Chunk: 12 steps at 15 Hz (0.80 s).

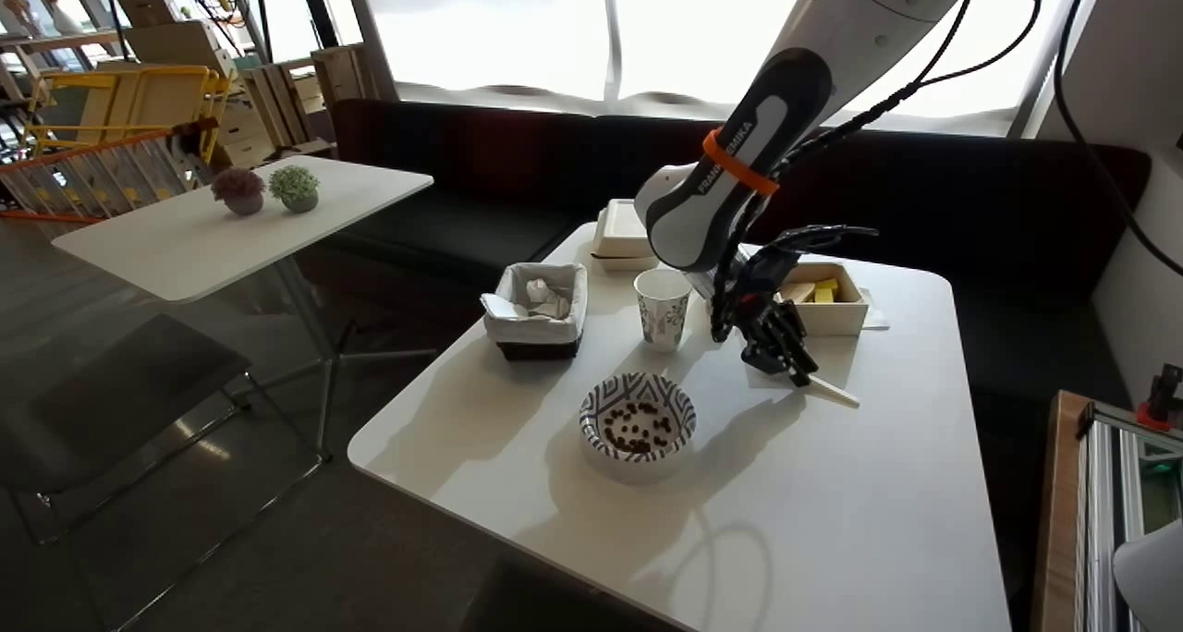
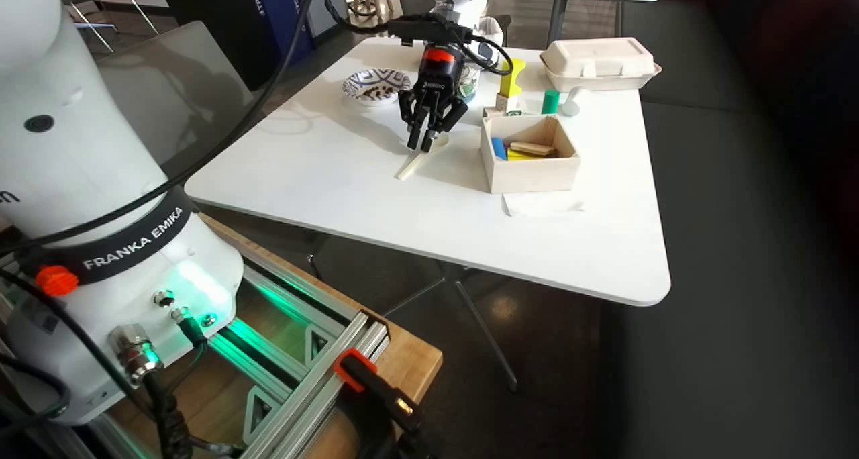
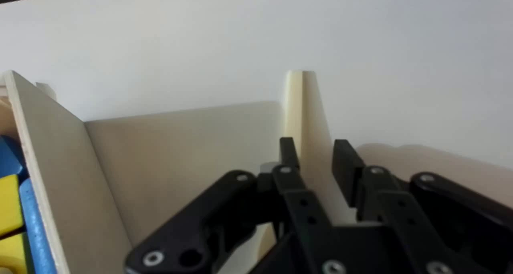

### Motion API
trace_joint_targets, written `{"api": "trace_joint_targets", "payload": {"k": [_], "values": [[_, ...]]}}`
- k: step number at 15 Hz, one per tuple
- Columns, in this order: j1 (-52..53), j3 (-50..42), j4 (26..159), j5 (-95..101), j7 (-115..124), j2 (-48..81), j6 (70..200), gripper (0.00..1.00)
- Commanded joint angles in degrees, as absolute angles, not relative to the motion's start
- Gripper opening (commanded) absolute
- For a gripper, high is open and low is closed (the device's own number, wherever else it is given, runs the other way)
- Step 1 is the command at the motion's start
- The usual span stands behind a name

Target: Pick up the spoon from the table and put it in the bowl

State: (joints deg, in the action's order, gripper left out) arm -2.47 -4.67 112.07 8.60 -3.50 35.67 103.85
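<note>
You have the Robotiq gripper (image 3: 315, 154) with its fingers parted over the cream-white spoon (image 3: 293, 101), which lies on the white table (image 1: 878, 503). The patterned bowl (image 1: 638, 389), holding small brown pieces (image 1: 633, 445), sits apart from the spoon.

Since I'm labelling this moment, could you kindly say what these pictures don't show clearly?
Spoon, wrist view: beyond the handle end, largely hidden by fingers.
Wooden box, wrist view: cut off by the left edge.
Brown pieces in the bowl, both exterior views: too small to identify.
</note>
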Motion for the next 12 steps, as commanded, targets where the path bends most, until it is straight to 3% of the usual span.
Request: {"api": "trace_joint_targets", "payload": {"k": [1,6,12], "values": [[-2.9,-4.3,110.4,10.8,-5.3,37.4,102.4,0.44],[-2.9,-3.6,111.2,12.1,-7.7,36.7,101.7,0.43],[-2.3,-3.6,113.0,13.9,-7.7,35.3,102.5,0.52]]}}
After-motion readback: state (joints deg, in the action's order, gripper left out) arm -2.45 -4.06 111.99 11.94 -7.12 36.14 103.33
